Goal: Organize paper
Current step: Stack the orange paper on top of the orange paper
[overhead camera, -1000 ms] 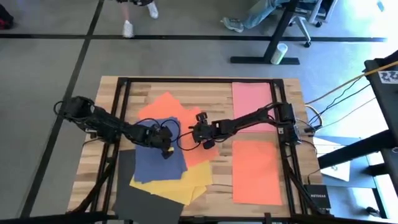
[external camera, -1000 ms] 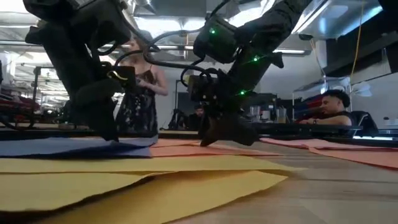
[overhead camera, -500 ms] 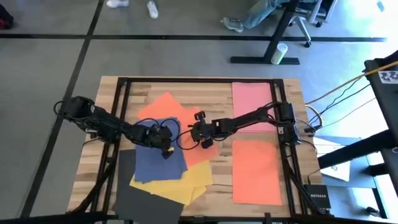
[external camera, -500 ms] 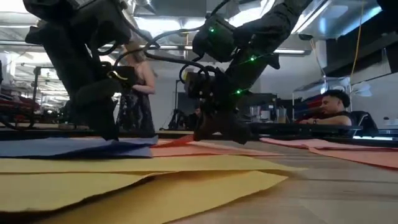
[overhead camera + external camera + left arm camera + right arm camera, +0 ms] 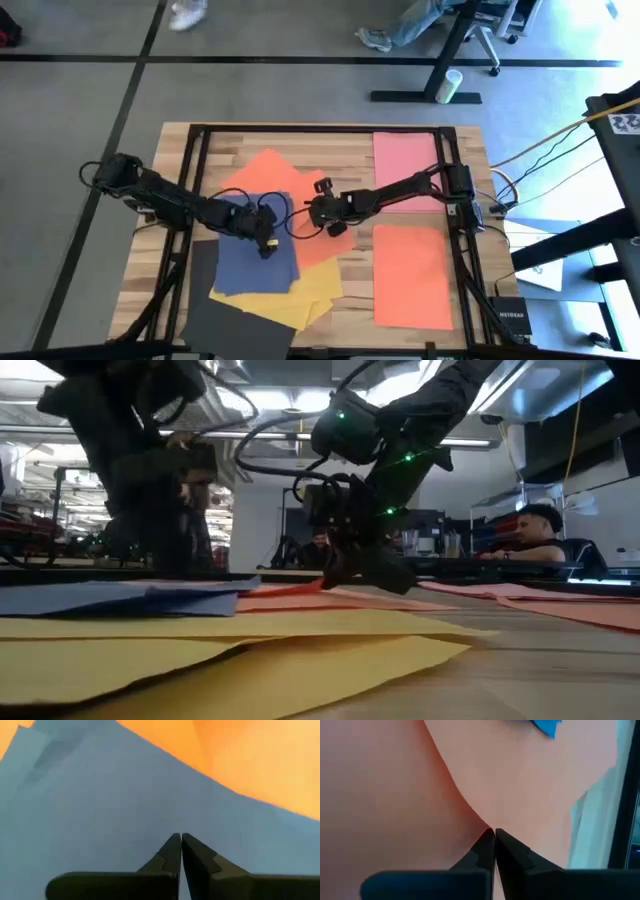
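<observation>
Both arms are working the messy pile of flat matte coloured paper sheets in the middle of the slatted wooden worktop (image 5: 330, 140), so I'll place everything off the navy blue sheet (image 5: 255, 262).

The left gripper (image 5: 265, 243) sits on the blue sheet's top right area. Its jaws are closed tight, tips touching, pressed down on the blue surface with nothing between them as far as I can see (looks like it's pinning the sheet, not gripping it).

The right gripper (image 5: 312, 212) is just beside the blue sheet's upper right corner, over the orange sheet (image 5: 268, 172) that pokes out from under the blue. Its jaws are shut too, and the right wrist view shows a raised fold of orange paper right at the tips, so my guess is it's pinching that sheet's edge.

The yellow sheets (image 5: 300, 296) and a dark grey-black sheet (image 5: 235, 325) lie under the blue one. Two more sheets are already set apart, well to the blue sheet's right: a pink one (image 5: 405, 160) and a salmon-orange one (image 5: 412, 275).

What could go wrong: if the right arm pulls the orange sheet and the left one isn't pressing hard enough, the blue and yellow ones probably drag along. A thin pinch could also slip, or crease or tear the edge.
</observation>
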Robot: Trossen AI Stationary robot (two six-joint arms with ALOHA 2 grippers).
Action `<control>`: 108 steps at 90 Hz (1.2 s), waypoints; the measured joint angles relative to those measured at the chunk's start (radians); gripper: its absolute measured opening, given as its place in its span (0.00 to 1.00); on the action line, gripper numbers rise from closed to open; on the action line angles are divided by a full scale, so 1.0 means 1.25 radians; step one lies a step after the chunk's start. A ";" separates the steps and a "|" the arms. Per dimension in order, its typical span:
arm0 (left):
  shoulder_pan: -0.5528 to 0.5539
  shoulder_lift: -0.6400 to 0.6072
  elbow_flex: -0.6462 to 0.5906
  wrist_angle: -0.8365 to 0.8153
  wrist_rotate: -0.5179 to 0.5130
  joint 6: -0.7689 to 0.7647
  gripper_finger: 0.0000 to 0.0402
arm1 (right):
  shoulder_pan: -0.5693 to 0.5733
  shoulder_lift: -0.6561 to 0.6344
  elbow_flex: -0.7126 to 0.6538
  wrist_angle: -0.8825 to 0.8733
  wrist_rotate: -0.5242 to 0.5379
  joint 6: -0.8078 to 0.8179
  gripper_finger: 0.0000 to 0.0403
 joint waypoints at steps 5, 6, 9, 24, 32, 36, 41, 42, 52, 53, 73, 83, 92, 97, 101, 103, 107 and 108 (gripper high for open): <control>0.000 -0.022 0.000 0.000 -0.001 -0.001 0.00 | 0.000 -0.001 0.009 -0.019 0.000 0.000 0.00; 0.000 -0.026 0.000 0.001 -0.001 -0.001 0.00 | 0.000 -0.001 0.012 -0.023 0.000 0.000 0.00; 0.000 -0.038 0.000 0.001 -0.002 -0.001 0.00 | 0.000 -0.003 0.020 -0.035 0.000 0.001 0.00; 0.000 -0.052 0.000 -0.001 -0.008 -0.001 0.00 | -0.001 -0.007 0.091 -0.136 0.001 0.001 0.00; -0.001 -0.050 0.000 -0.005 -0.012 -0.001 0.00 | -0.001 -0.016 0.138 -0.204 0.001 0.003 0.00; -0.006 -0.050 0.000 -0.011 -0.019 -0.003 0.00 | -0.001 -0.019 0.162 -0.248 0.002 0.004 0.00; -0.014 -0.050 0.000 -0.010 -0.036 -0.005 0.00 | -0.001 -0.022 0.195 -0.301 0.002 0.009 0.00; -0.016 -0.050 0.000 -0.009 -0.039 -0.005 0.00 | -0.001 -0.024 0.201 -0.316 0.001 0.010 0.00; -0.035 -0.049 0.000 -0.008 -0.062 -0.007 0.00 | -0.001 -0.041 0.255 -0.455 -0.004 0.037 0.00; -0.037 -0.049 0.000 -0.008 -0.063 -0.008 0.00 | -0.001 -0.044 0.259 -0.469 -0.006 0.043 0.00; -0.062 -0.049 -0.001 0.005 -0.090 -0.019 0.00 | -0.001 -0.098 0.304 -0.720 -0.026 0.140 0.00; -0.064 -0.049 -0.001 0.013 -0.093 -0.019 0.00 | -0.001 -0.132 0.305 -0.809 -0.057 0.209 0.00; -0.063 -0.049 -0.001 0.012 -0.095 -0.022 0.00 | 0.008 -0.158 0.304 -0.888 -0.088 0.261 0.00; -0.063 -0.049 -0.001 0.014 -0.098 -0.022 0.00 | 0.021 -0.171 0.304 -0.925 -0.091 0.285 0.00; -0.063 -0.049 -0.001 0.012 -0.098 -0.022 0.00 | 0.033 -0.185 0.304 -0.948 -0.103 0.303 0.00; -0.063 -0.049 -0.001 0.012 -0.098 -0.022 0.00 | 0.040 -0.189 0.304 -0.957 -0.113 0.312 0.00; -0.063 -0.049 -0.001 0.012 -0.098 -0.022 0.00 | 0.056 -0.194 0.305 -0.973 -0.123 0.333 0.00; -0.063 -0.049 -0.001 0.012 -0.098 -0.022 0.00 | 0.060 -0.196 0.305 -0.978 -0.127 0.338 0.00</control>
